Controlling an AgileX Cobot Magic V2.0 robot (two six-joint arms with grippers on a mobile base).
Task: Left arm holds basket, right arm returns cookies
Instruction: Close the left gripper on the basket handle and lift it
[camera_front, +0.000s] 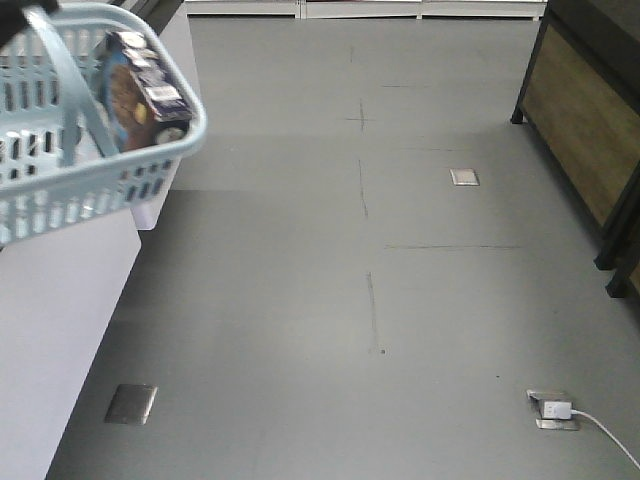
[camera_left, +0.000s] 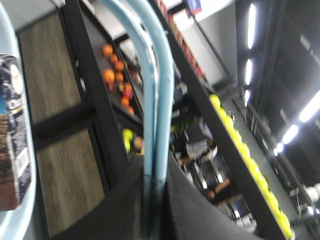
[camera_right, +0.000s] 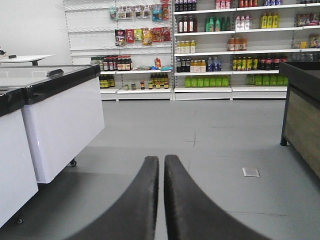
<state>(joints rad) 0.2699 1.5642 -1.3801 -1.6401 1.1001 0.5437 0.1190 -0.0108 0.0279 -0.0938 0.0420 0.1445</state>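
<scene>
Basket (camera_front: 60, 190) hung by handles (camera_left: 156, 100), clamped between left gripper (camera_left: 152, 200) fingers. Cookies (camera_front: 140, 95) leant inside, below those fingers. Right gripper (camera_right: 161, 167) fingers pressed together, nothing held. Box judged light, stiff, crushable; best taken across narrow faces.

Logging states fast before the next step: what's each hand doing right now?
Left hand: closed on the basket, gripping its handles.
Right hand: closed, holding nothing.
</scene>
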